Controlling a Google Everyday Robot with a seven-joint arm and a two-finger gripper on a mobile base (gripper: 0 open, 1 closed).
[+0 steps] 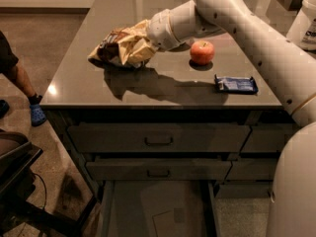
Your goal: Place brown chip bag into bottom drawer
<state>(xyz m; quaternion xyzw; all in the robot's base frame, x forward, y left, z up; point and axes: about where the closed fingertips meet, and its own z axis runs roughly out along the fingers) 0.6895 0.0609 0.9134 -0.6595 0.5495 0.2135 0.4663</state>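
The brown chip bag point(107, 49) is crumpled, dark brown with cream-yellow parts, over the left part of the dark countertop point(163, 90). My gripper point(134, 47) comes in from the right and is closing on the bag's right side. The bag still rests on the counter, and the bag's shadow falls on the surface below. The bottom drawer point(129, 207) is pulled open at the base of the cabinet, below the counter's front edge, and its flat grey floor shows.
A red apple point(202, 52) and a flat blue wrapper point(236, 84) lie on the counter's right side. A white container point(307, 19) stands at the far right. Two shut drawers with loop handles point(158, 140) sit above the open one. A person's leg point(22, 83) is at the left.
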